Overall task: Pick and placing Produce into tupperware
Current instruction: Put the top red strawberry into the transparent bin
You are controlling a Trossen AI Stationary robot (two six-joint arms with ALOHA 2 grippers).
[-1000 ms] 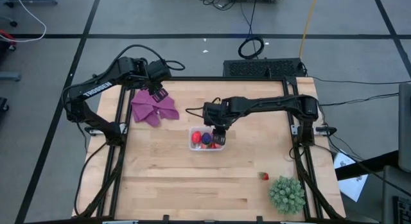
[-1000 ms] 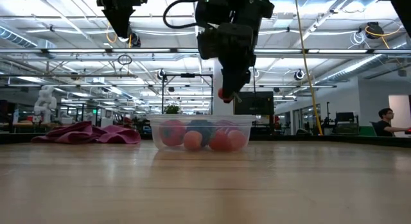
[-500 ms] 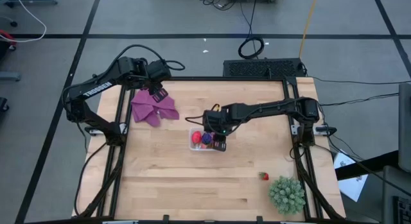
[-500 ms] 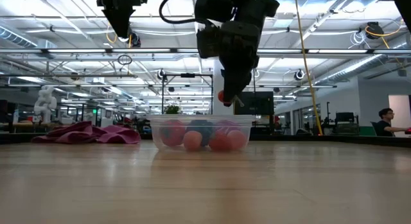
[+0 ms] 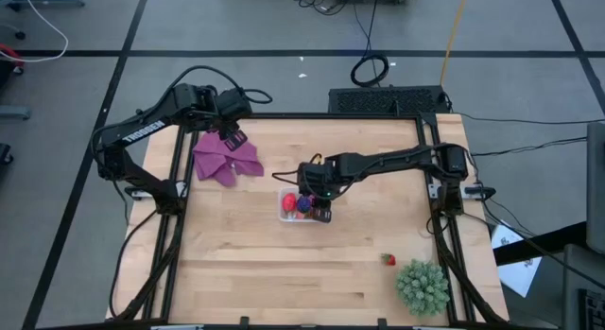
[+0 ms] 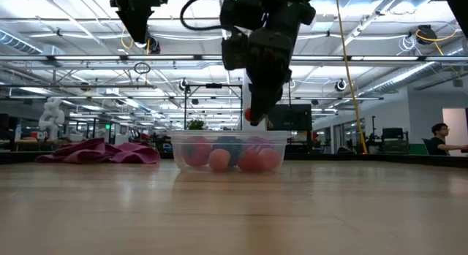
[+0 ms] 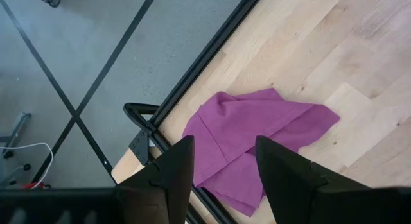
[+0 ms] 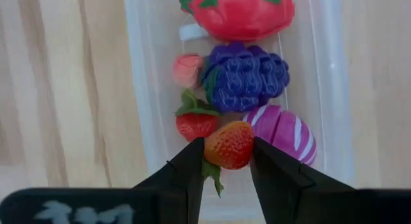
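The clear tupperware (image 5: 293, 215) stands at the table's middle and holds several toy fruits: purple grapes (image 8: 247, 76), a red-magenta fruit (image 8: 237, 12), a pink-striped piece (image 8: 286, 131) and a small strawberry (image 8: 196, 124). My right gripper (image 8: 228, 147) hangs just above the tub's right part (image 6: 254, 116), shut on a red strawberry (image 8: 229, 145). My left gripper (image 7: 225, 150) waits open, high over the purple cloth (image 5: 227, 160) at the far left. Another strawberry (image 5: 388, 260) lies on the table near the right front. My right gripper pinches the red strawberry by its two sides (image 8: 212, 150) between the two fingertips (image 8: 192, 160). The fingers come steeply from above, slanting down. The strawberry is lifted clear, above the tub's rim (image 6: 227, 134), its green leaf (image 8: 213, 172) hanging below it.
A green spiky plant (image 5: 422, 286) stands at the near right corner, close to the loose strawberry. The purple cloth (image 7: 250, 140) lies by the far left edge of the table. Bare wood stretches in front of the tub.
My right gripper has sunk a little toward the tub and shifted slightly toward the table's near edge, still shut on the strawberry.
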